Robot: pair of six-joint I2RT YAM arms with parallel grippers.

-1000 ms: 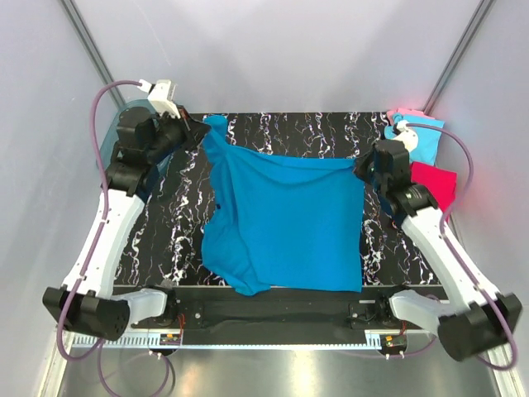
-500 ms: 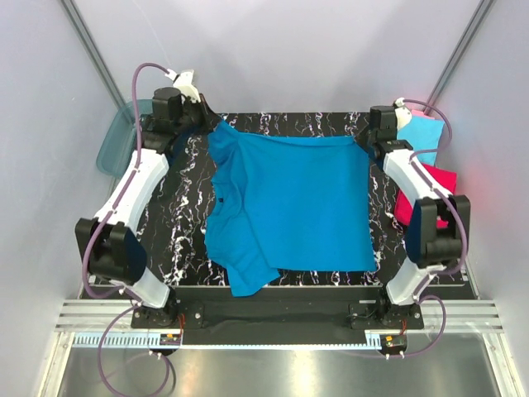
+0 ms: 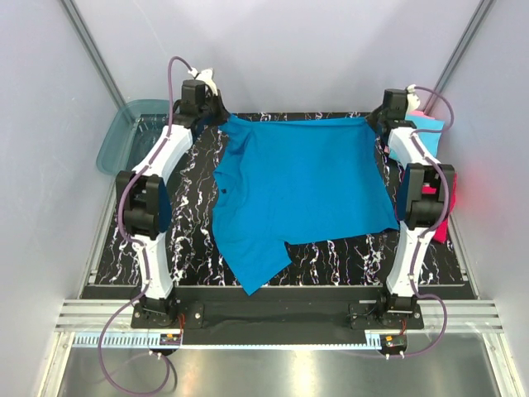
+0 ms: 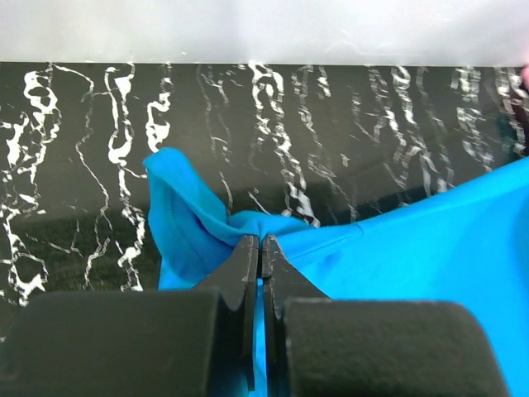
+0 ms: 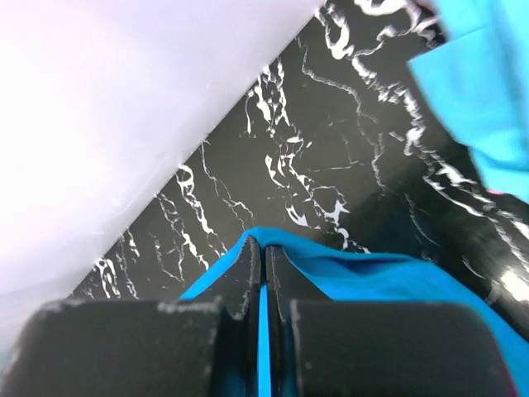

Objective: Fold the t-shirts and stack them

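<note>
Top view: the teal-blue t-shirt (image 3: 306,190) covers the middle of the black white-veined table (image 3: 190,215). Its far edge is stretched straight between the left gripper (image 3: 220,116) and the right gripper (image 3: 377,121), both reaching to the far corners. The near left part trails in an uneven flap with a soft crease. By my reading the step in hand is spreading the shirt flat, with no fold begun. The next move calls for setting that far edge down without slack, letting go, then taking new holds for the first fold. A translucent tub (image 3: 124,136) sits far left; a light cyan t-shirt (image 3: 431,124) and a magenta-red t-shirt (image 3: 440,228) lie beside the right arm.

Left wrist view: the matte black fingers are pressed together on a bunched corner of the thin, limp cloth, which puckers into a rounded lobe to the left of the pinch and runs smooth to the right.

Right wrist view: the fingers here are likewise clamped on a shirt corner, the fabric folding into a narrow ridge just past the tips above the glossy tabletop
</note>
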